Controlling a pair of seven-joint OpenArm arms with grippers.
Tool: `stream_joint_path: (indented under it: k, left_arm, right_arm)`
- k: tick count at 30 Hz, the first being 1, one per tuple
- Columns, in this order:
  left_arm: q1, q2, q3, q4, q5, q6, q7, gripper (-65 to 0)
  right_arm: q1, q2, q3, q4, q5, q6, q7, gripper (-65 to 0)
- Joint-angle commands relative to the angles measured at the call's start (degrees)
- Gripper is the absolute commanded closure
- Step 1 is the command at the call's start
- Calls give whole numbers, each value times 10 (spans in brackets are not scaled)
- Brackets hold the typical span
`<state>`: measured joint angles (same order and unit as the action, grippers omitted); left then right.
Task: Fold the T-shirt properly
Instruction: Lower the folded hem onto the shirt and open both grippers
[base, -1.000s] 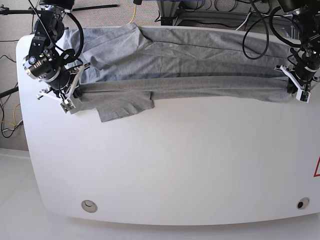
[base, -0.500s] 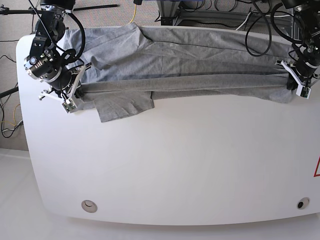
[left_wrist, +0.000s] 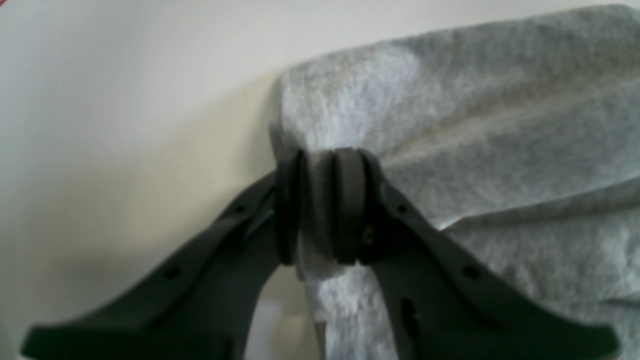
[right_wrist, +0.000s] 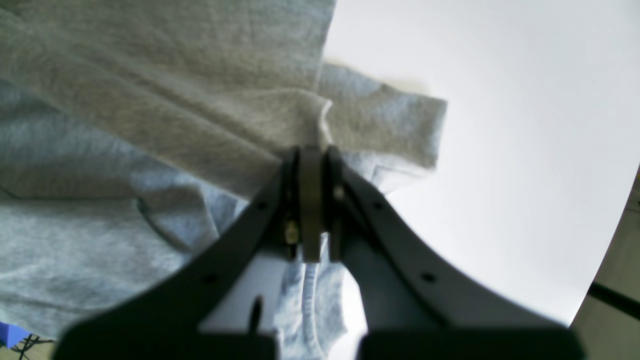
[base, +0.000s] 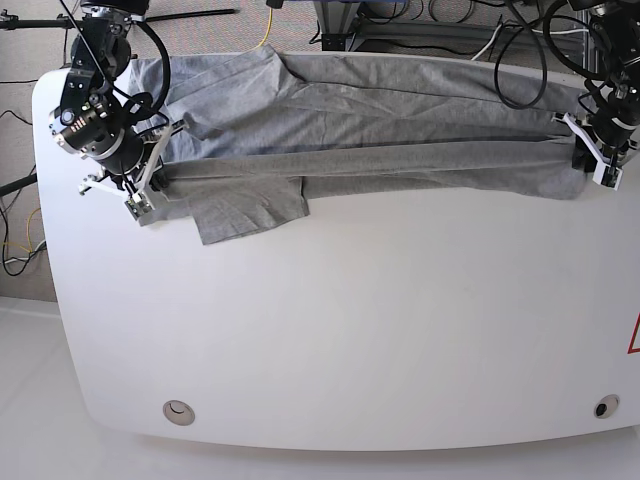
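Observation:
The grey T-shirt (base: 350, 130) lies stretched across the far part of the white table (base: 350, 330), its long edge folded over into a band, with one sleeve (base: 245, 210) sticking out toward the front. My right gripper (base: 145, 195) is at the shirt's left end. In the right wrist view this gripper (right_wrist: 312, 200) is shut on a pinched fold of the T-shirt (right_wrist: 150, 125). My left gripper (base: 592, 160) is at the shirt's right end. In the left wrist view its pads (left_wrist: 287, 210) stand slightly apart, so the gripper (left_wrist: 317, 200) is open, and the T-shirt (left_wrist: 475, 125) edge still lies between them.
Cables and a metal frame (base: 350, 25) sit beyond the table's far edge. Two round fittings (base: 179, 411) (base: 604, 407) are set near the front edge. A red mark (base: 634, 335) shows at the right edge.
The left gripper has drawn its end of the folded edge a little toward the far side of the table. The left gripper's pads have parted from shut. The right gripper stays closed on the cloth.

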<state>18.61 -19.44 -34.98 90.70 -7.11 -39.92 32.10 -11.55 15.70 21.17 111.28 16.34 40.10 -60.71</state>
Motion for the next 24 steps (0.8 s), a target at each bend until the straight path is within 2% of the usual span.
stream_joint_path:
  k: [1,5,9,13,17,19,24]
  left_arm:
    - [2,-12,-4,7,-1,4,-4,-121]
    - [4,-13,-5,7,0,4,-7,-113]
    - [5,-19,-4,6,-1,7,-16,-135]
    - [6,-19,-3,5,1,10,-13,-195]
    - [7,-18,-1,4,7,13,-6,-287]
    - [-2,-17,0,6,17,15,-3,-399]
    - [-9,-16,10,12,28,17,0,-407]
  right_arm:
    - [2,6,5,11,-3,-1,6,-9]
    - [0,6,5,11,-3,-1,8,-20]
    - [6,7,2,7,-3,-1,0,-81]
    - [6,7,2,6,-2,-1,-5,-145]
    - [6,8,2,5,-2,-1,-15,-219]
    - [7,10,2,6,1,-1,-19,-290]
    - [12,10,2,7,3,-1,-19,-315]
